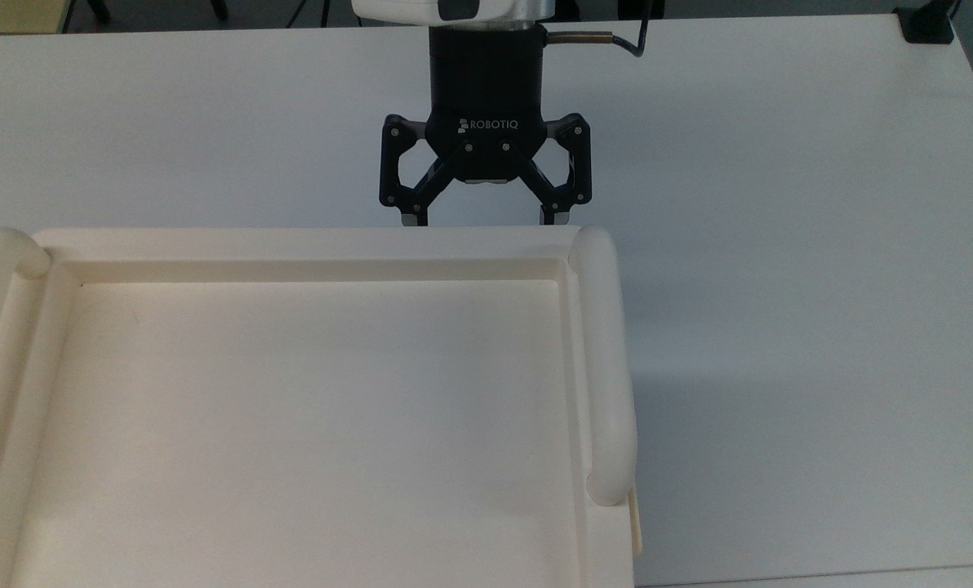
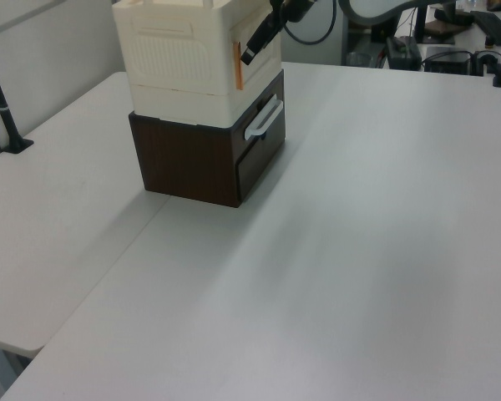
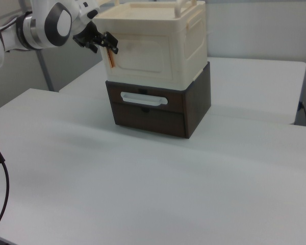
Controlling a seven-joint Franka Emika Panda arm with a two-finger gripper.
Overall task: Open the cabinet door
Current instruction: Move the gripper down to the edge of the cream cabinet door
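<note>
Hand [image 1: 485, 222] spread wide at cabinet door [image 3: 143, 60].

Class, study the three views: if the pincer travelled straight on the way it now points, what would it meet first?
Most likely the cabinet door, near its orange handle; the open pincer sits just before it, though depth is uncertain.

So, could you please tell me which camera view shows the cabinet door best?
The right view: the cabinet door faces the camera whole. The left view shows it edge-on behind the hand; the top view shows the cabinet top.
</note>
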